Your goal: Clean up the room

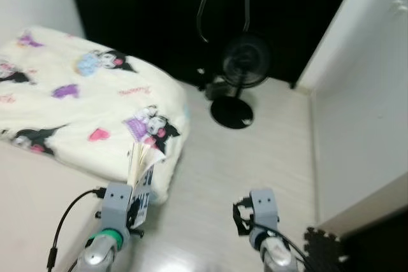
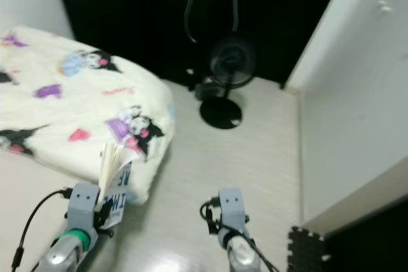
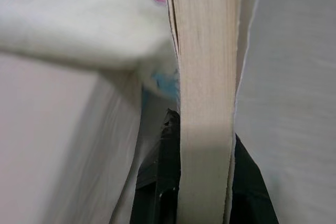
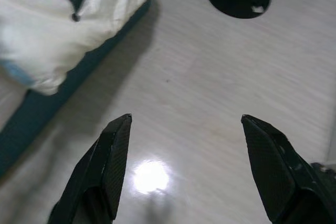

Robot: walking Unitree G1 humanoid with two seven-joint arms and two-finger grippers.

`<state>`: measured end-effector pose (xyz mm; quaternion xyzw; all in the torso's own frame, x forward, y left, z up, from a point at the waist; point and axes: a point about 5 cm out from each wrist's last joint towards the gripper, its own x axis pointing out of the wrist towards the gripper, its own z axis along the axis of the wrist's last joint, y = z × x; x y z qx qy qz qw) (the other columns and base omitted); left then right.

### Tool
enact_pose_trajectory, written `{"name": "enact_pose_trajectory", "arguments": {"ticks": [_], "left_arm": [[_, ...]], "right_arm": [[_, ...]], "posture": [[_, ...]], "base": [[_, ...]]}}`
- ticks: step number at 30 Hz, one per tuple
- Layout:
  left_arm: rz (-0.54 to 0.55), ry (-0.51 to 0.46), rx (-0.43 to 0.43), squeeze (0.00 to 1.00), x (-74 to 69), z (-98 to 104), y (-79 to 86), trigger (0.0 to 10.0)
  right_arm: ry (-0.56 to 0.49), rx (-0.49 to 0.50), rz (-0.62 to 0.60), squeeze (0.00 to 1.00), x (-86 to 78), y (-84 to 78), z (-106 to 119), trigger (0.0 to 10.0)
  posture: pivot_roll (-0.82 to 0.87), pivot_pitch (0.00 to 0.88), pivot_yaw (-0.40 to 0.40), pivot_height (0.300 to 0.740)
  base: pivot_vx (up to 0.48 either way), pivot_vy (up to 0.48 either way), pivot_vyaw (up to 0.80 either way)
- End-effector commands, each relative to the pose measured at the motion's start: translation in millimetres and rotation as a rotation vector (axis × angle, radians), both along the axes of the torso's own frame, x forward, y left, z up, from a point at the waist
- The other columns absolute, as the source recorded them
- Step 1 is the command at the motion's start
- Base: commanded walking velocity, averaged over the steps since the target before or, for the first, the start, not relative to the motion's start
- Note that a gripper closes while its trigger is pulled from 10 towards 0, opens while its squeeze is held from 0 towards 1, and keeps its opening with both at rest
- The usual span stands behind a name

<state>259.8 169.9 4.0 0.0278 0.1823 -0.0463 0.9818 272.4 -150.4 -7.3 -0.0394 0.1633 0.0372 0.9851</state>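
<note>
Left end effector (image 1: 137, 205) grips a book (image 1: 141, 179) upright beside the bed (image 1: 83, 100); right end effector (image 4: 184, 169) hangs spread over bare floor (image 1: 255, 151).

Legible text was limited to one item — the cover of the book (image 2: 115, 186) held in the left claw (image 1: 131, 211). In the right eye view, large dark block letters stood on a pale label on that cover; "RF" could be read on one line, with what appeared to be "IH" on the line beside it. The rest of the wording was too blurred to read. A small pink word printed on the blanket (image 1: 70, 103) — illegible.
</note>
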Motion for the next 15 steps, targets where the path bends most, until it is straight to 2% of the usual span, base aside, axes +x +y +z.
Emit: {"name": "enact_pose_trajectory", "arguments": {"ticks": [1, 10, 15], "left_arm": [[-0.026, -0.016, 0.002, 0.08, 0.2, 1, -6.2, 10.0], [-0.025, -0.016, 0.003, 0.08, 0.4, 1, -5.5, 10.0], [-0.024, -0.016, 0.004, 0.08, 0.7, 1, -5.4, 10.0]], "right_arm": [[0.015, -0.004, -0.007, 0.0, -5.8, -4.5, -5, 10.0], [-0.044, 0.035, 0.008, 0.0, 5.0, 4.9, 7, 10.0], [-0.065, 0.048, 0.019, 0.0, 8.8, 8.9, 12, 10.0]], "posture": [[0.03, 0.069, -0.019, 0.74], [0.03, 0.068, -0.018, 0.74], [0.03, 0.067, -0.019, 0.74]], "base": [[-0.307, 0.0, 0.0], [-0.3, 0.0, 0.77], [0.0, 0.0, 0.8]]}}
